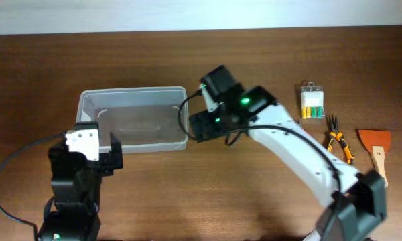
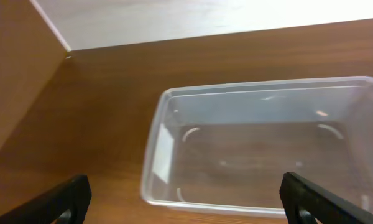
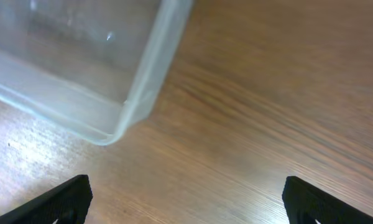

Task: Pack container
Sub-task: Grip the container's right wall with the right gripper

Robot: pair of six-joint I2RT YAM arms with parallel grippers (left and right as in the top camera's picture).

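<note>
1. The container (image 1: 132, 120) sits flat on the desk (image 1: 254, 194), left of centre in the overhead view. Its long sides run left to right, and the brown wood grain shows through its clear floor.
2. The left claw (image 2: 186, 205) hangs over the container's near left corner, pointing across the tub toward the far edge of the desk.
3. Its two black fingers (image 2: 68, 199) stand wide apart at the bottom corners of the left wrist view and hold nothing. The container's near rim runs between them. I cannot tell whether either finger touches the plastic.
4. The right claw (image 3: 186, 202) is just beside the container's right end, on an arm that reaches in from the near right corner of the desk.
5. This claw is spread fully open and grips nothing. Only bare wood lies between its fingers in the right wrist view. The container's rounded corner shows at the upper left of that view, apart from both fingers.
6. Three things lie on the right part of the desk, well apart from the container and from both claws:
   - a small blister pack (image 1: 312, 102) with green and yellow contents, farthest back;
   - pliers (image 1: 338, 139) with orange handles, nearer the front;
   - a scraper (image 1: 376, 150) with an orange blade and a pale wooden handle, just right of the pliers.
</note>
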